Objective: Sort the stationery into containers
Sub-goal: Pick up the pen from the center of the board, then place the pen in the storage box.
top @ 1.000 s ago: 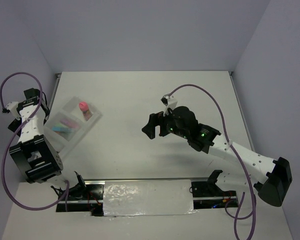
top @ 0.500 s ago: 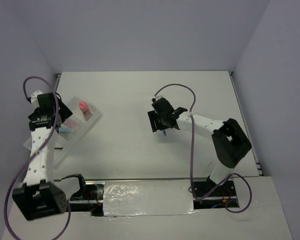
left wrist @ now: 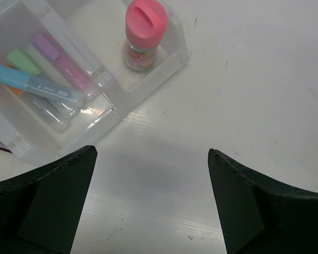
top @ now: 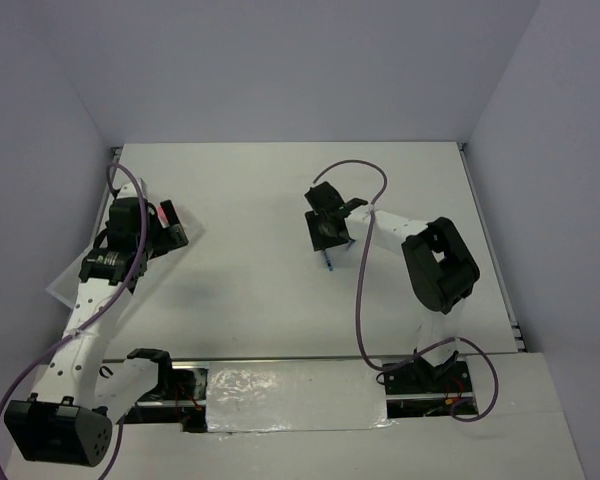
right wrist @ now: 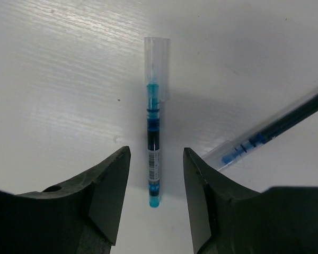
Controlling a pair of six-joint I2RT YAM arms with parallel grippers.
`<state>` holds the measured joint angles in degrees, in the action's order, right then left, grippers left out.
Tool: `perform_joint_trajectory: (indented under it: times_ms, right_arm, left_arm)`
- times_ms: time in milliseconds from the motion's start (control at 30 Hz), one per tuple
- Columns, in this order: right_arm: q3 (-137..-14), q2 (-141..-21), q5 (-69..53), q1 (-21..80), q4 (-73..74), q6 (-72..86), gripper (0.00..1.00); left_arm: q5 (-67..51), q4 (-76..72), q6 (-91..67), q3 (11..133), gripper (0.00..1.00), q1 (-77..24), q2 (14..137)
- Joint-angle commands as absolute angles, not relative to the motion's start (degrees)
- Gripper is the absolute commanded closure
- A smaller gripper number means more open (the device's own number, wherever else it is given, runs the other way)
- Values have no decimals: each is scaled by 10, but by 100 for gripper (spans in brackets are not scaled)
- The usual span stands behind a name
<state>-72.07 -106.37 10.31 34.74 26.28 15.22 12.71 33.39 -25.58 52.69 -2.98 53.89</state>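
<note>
So that the teal-blue pen (right wrist: 153, 132) can be pinched, the right gripper (right wrist: 154, 157) is held spread astride it, the left gripper (left wrist: 152, 153) likewise spread.

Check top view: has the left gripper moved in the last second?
Yes. The left gripper swung right from beyond the table edge, now over the tray beside the pink-capped stick.

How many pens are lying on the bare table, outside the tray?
2. One pen lies between the open fingers of the right gripper; the second pen lies slanted close beside it. Others may be hidden from the cameras.
</note>
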Motion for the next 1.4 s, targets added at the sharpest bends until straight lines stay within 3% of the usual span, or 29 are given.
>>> perform_joint_trajectory:
  times_ms: [0, 167, 300, 333, 400, 433, 533, 867, 967, 1033, 1067, 1133, 1167, 1233, 1267, 1333, 1367]
  right_arm:
    - [-743, -1091, 82, 342, 272, 141, 48]
    - [-744, -1118, 70, 338, 284, 156, 55]
    - [-727, -1123, 13, 344, 273, 163, 84]
    - [-723, -1119, -12, 350, 258, 163, 86]
    - [-695, -1080, -60, 380, 223, 155, 88]
    - [-684, -1061, -107, 393, 176, 156, 88]
    - [-639, -973, -153, 438, 79, 182, 92]
    - [-674, -905, -145, 528, 17, 284, 91]
    - [-678, -897, -149, 540, 5, 292, 91]
    - [-678, -892, -147, 547, 3, 295, 89]
    - [-679, -890, -149, 548, 3, 297, 89]
    - [-679, -889, -159, 551, -11, 300, 87]
    - [-679, -890, -163, 551, -16, 301, 84]
    - [-675, -888, -174, 550, -26, 301, 74]
    - [-665, -885, -171, 550, -30, 300, 58]
    - [-646, -867, -143, 542, -25, 298, 37]
    - [-639, -852, -134, 530, -19, 295, 8]
  left_arm:
    - [133, 323, -246, 532, 1, -34, 526]
    - [117, 324, -254, 532, 1, -35, 527]
    - [34, 309, -270, 513, 1, -35, 528]
    - [-23, 301, -289, 505, 1, -35, 531]
    - [-108, 253, -330, 474, 1, -35, 543]
    - [-208, 222, -350, 457, 1, -36, 546]
    - [-317, 79, -444, 401, 1, -57, 552]
    - [-278, 18, -521, 376, 1, -125, 544]
    - [-269, 32, -518, 380, 11, -125, 547]
    - [-271, 29, -519, 380, 27, -125, 551]
    - [-272, 26, -519, 378, 46, -125, 554]
    - [-272, 24, -518, 381, 61, -125, 558]
    - [-269, 28, -510, 385, 78, -125, 562]
    - [-241, 49, -498, 396, 94, -125, 565]
    - [-216, 97, -491, 415, 100, -125, 564]
    - [-110, 161, -472, 447, 100, -122, 562]
    - [-73, 227, -468, 459, 100, -106, 561]
